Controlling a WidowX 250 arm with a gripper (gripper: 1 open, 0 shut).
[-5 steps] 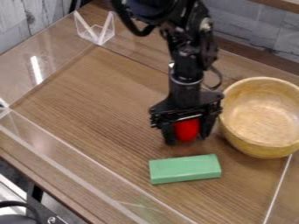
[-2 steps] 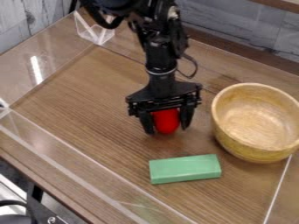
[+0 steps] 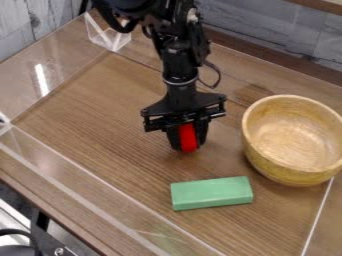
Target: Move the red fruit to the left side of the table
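**A:** ok so where's the red fruit (image 3: 187, 138) sitting?

**B:** roughly dead centre of the table (image 3: 94, 110), down on the wood; the gripper (image 3: 186, 132) points straight down over it, black fingers at its 9 and 3 o'clock sides; the jaws look pulled in narrow and pressed on the fruit's sides, so it's got hold of it

**A:** and the other stuff?

**B:** the wooden bowl (image 3: 294, 137) is at 3 o'clock from the fruit, near but apart; the green block (image 3: 211, 193) lies flat at about 5 o'clock, also apart; clear acrylic walls (image 3: 54, 170) run along the table's edge
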